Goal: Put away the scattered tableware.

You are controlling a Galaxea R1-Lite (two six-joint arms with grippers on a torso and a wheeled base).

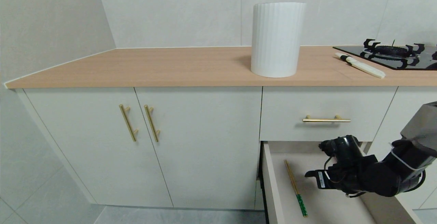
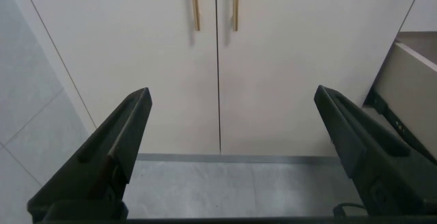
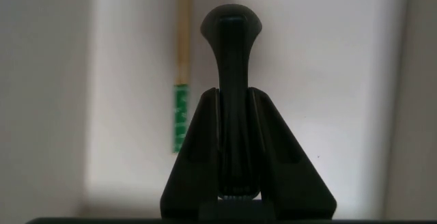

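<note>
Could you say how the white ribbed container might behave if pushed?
The white ribbed container looks taller than wide, so a high push may tip it. Its flat bottom on the smooth countertop suggests a low push slides it.

Kitchen (gas hob (image 1: pixel 392 55), wooden counter (image 1: pixel 170 67)).

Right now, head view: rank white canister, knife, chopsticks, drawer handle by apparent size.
1. white canister: clearly largest.
2. knife, chopsticks, drawer handle: similar lengths. The chopsticks lie nearer the camera, so I won't rank these three.
</note>
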